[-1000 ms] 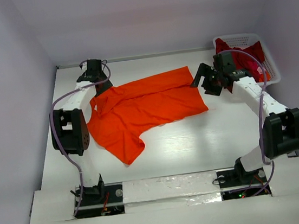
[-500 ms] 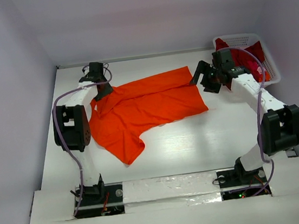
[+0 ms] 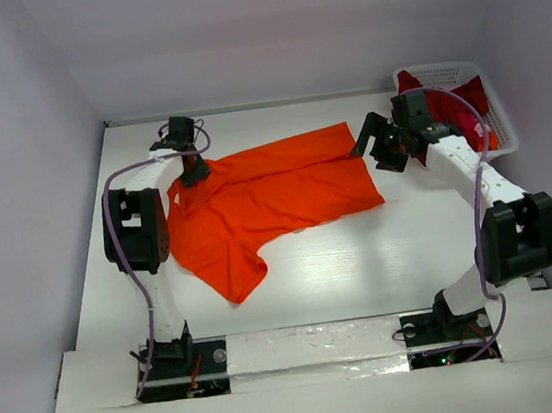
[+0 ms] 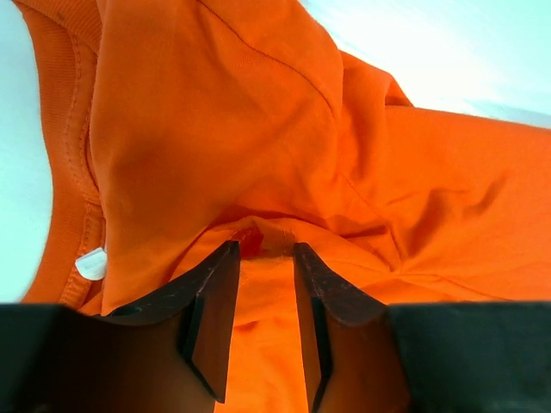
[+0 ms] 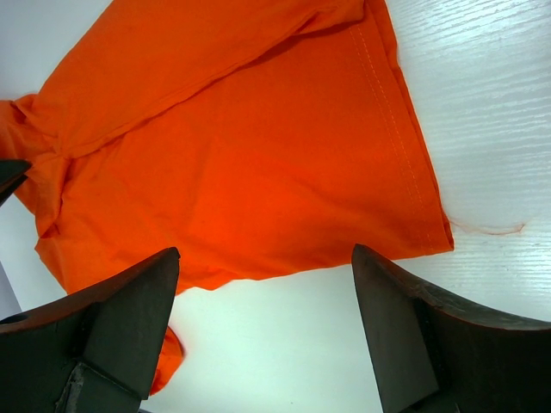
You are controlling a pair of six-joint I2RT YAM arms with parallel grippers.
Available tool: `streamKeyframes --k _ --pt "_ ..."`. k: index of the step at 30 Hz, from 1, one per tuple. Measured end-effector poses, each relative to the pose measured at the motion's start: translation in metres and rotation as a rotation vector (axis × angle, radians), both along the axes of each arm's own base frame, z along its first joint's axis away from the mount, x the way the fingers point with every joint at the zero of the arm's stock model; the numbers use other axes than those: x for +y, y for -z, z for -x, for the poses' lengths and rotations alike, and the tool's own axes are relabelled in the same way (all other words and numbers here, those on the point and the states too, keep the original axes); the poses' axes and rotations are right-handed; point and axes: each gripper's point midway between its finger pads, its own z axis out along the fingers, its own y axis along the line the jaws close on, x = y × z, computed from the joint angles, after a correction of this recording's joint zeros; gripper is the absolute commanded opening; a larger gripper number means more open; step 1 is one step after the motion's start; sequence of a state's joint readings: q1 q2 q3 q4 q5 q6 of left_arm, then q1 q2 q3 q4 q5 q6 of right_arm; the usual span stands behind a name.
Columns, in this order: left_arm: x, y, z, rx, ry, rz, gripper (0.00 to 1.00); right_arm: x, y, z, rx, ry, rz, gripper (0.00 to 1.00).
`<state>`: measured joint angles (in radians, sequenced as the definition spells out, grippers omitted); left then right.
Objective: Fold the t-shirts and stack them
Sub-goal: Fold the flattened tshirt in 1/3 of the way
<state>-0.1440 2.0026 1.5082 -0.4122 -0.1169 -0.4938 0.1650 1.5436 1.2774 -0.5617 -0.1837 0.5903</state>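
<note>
The orange t-shirt [image 3: 274,192] lies spread and partly folded over itself across the middle of the table. My left gripper [image 3: 194,171] is at its far left shoulder, beside the collar. In the left wrist view my left gripper [image 4: 263,249] has its jaws close together, with a puckered fold of the orange t-shirt [image 4: 215,112] between them, not yet pinched. My right gripper [image 3: 370,150] hovers open and empty over the shirt's right hem. In the right wrist view my right gripper [image 5: 265,258] has its jaws wide apart above the orange t-shirt [image 5: 241,155]. Dark red t-shirts [image 3: 465,108] lie in the basket.
A white latticed basket [image 3: 440,67] stands at the far right corner, just behind my right arm. Bare white table [image 3: 363,256] lies in front of the shirt. Grey walls close in the table on the left, back and right.
My left gripper has moved down onto the shirt's shoulder. My right gripper has barely moved, still open.
</note>
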Motion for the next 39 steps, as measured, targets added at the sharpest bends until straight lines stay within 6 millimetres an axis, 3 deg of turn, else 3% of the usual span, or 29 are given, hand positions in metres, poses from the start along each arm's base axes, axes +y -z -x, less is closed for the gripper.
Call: streamKeyframes --k 6,13,26,39 --pt "0.000 0.000 0.001 0.004 0.000 0.000 0.23 0.000 0.000 0.000 0.000 0.000 0.000 0.86" --pt "0.000 -0.001 0.001 0.008 -0.001 -0.001 0.00 0.000 0.000 0.000 0.000 0.000 0.000 0.86" --pt "0.000 -0.009 -0.002 -0.001 -0.004 -0.002 0.00 0.000 0.000 0.000 0.000 0.000 -0.001 0.85" --pt "0.004 -0.004 0.016 0.074 -0.024 -0.016 0.00 0.002 -0.004 -0.001 -0.005 -0.005 -0.007 0.85"
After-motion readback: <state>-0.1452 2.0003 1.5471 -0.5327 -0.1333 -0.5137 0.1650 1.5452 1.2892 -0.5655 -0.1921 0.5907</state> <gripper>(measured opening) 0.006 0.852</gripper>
